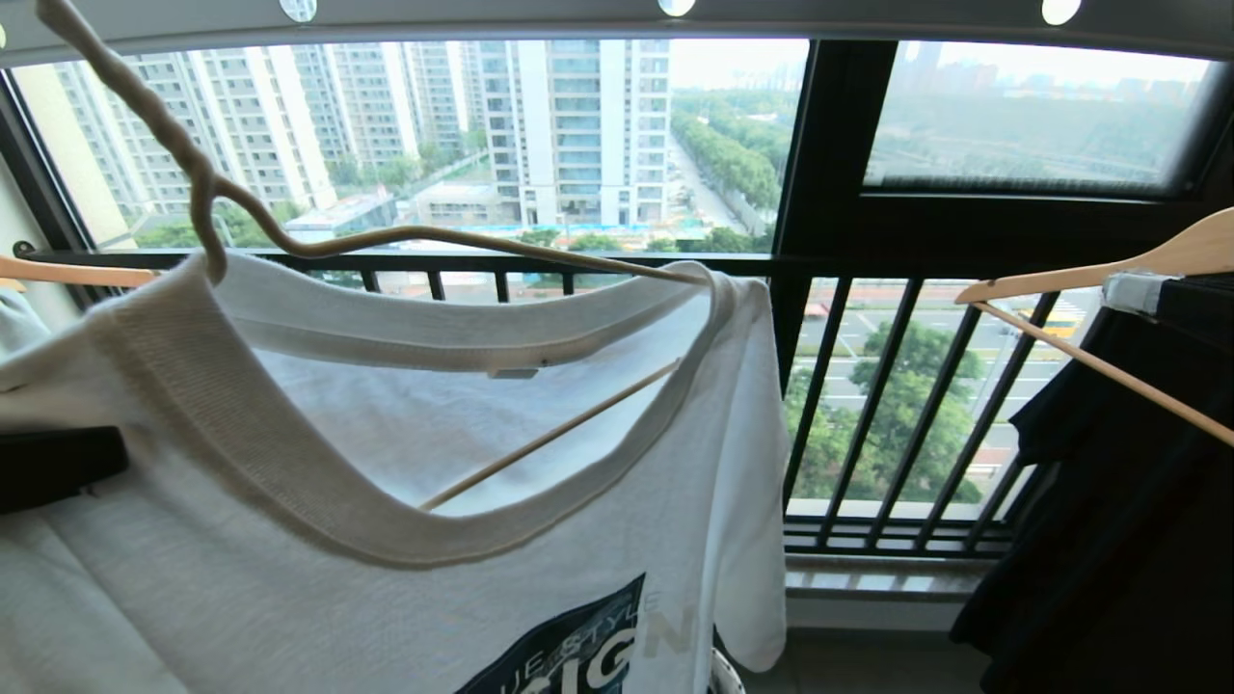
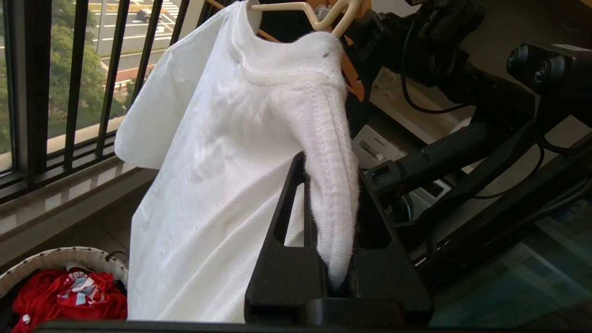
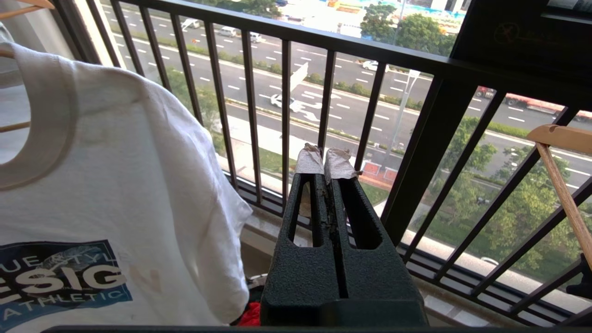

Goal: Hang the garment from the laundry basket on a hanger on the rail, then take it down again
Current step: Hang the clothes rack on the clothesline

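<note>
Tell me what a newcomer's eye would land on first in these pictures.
First, the white T-shirt with its dark blue chest print, draped on the thin cream wire hanger and filling the left of the head view. Next, the left gripper clamped on a bunched fold of the shirt's shoulder. The right gripper is shut and empty before the black window railing, to the shirt's right.

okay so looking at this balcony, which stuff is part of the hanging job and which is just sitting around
In the job:
white T-shirt, on the cream wire hanger
grey holed rail
laundry basket
left claw, shut on the shirt's shoulder
right claw, shut, empty

Lying about:
black garment on wooden hanger
red clothing in the basket
window railing
</note>
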{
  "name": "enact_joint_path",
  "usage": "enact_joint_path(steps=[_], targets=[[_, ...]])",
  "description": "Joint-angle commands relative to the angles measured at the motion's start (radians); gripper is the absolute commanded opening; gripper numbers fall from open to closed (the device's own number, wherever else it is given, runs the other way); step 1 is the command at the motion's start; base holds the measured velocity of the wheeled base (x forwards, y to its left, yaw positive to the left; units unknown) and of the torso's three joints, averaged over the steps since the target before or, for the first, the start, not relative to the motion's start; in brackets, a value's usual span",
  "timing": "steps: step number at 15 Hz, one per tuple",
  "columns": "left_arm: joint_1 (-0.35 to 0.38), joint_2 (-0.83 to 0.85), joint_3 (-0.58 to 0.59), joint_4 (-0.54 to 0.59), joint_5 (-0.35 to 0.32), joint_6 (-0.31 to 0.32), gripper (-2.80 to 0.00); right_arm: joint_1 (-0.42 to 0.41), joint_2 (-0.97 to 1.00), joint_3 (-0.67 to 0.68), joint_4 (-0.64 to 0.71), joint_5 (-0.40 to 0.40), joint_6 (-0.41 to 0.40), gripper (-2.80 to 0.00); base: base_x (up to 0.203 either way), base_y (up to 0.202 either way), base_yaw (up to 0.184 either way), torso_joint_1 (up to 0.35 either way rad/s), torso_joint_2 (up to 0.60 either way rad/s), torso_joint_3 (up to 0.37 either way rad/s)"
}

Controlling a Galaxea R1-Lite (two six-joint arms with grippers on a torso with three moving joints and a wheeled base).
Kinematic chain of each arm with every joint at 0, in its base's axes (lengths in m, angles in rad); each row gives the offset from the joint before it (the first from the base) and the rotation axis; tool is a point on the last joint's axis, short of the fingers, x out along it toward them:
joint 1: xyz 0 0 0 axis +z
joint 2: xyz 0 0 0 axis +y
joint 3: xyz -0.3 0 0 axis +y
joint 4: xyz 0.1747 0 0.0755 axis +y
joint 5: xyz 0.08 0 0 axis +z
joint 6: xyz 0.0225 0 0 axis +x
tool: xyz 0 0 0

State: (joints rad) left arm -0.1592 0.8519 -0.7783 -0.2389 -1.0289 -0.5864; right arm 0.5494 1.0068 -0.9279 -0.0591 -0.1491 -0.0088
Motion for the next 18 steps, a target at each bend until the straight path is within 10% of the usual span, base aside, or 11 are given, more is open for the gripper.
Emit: enact_joint_path(steps=[1,12,18], targets=[[0.0,0.004,-0.009,-0.002,-0.005,-0.004,-2.8,0.001,-0.001,0.001,-0.001,-0.001,0.0,-2.8,0.0,0.0,0.0,0.0,0.0,0.0],[0.062,-0.054,0.03,0.001,0.19,0.014,-2.8,0.001,-0.007,0.001,-0.001,0.003,0.001,-2.8,0.0,0.0,0.0,0.0,0.0,0.0],[0.049,0.007,0.009,0.001,0.187,0.036,-2.8,0.001,-0.007,0.001,-0.002,0.005,0.001,-2.8,0.0,0.0,0.0,0.0,0.0,0.0]])
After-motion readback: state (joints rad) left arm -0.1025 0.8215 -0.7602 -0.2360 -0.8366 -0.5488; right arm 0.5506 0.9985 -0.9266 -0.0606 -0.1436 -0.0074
